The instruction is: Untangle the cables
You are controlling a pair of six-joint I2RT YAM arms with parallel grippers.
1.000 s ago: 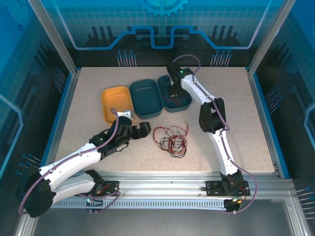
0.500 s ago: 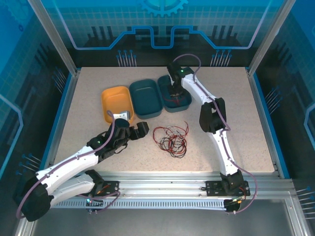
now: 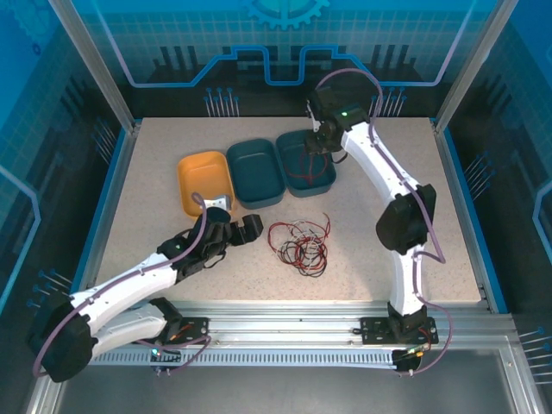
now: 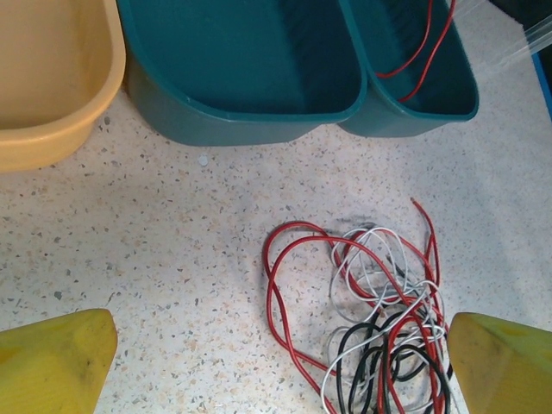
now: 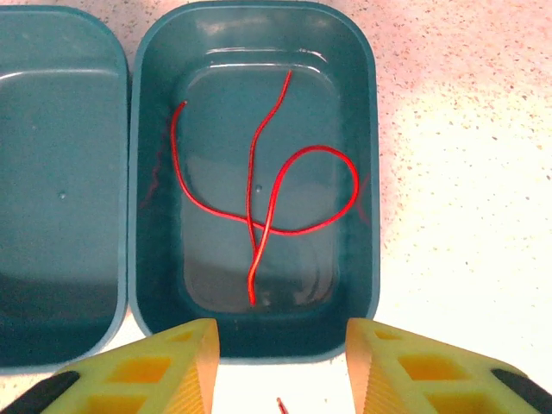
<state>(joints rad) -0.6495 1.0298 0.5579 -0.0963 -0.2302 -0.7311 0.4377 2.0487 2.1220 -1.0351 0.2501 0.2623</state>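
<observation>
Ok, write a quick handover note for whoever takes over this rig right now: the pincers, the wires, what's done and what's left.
Left pincer: open, low beside the tangle and pointed at it, holding nothing.
Right pincer: open above the right-hand teal plastic tub, holding nothing.
Done: one thin red wire lies loose inside that tub.
Left: the tangle of thin red, white and black wires sits on the speckled table in front of the tubs and needs pulling apart, probably one strand at a time.
</observation>
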